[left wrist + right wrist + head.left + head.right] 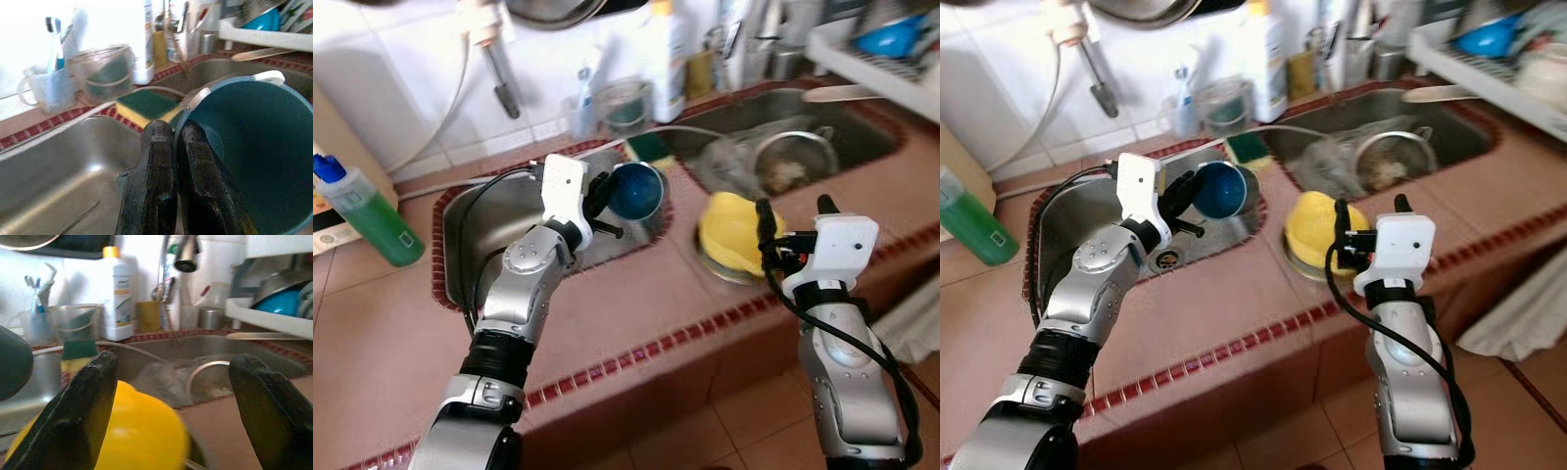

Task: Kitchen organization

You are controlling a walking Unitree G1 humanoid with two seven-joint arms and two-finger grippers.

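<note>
A blue cup [636, 191] hangs tilted over the right end of the left sink [480, 230], its mouth facing my wrist camera. My left gripper [603, 203] is shut on its rim; in the left wrist view the two black fingers [154, 186] pinch the cup wall [254, 161]. A yellow bowl [732, 230] lies upside down on the tiled counter between the two sinks. My right gripper [793, 210] stands open just in front of it, on its right side, with nothing between the fingers [83, 406]. The yellow bowl [137, 435] sits low between them.
A green soap bottle [374, 223] stands at the far left. A sponge [649, 147], a toothbrush cup [584, 106] and a white bottle [668, 59] line the back. The right sink holds a metal strainer [793, 160]. A dish rack [876, 54] is at the far right.
</note>
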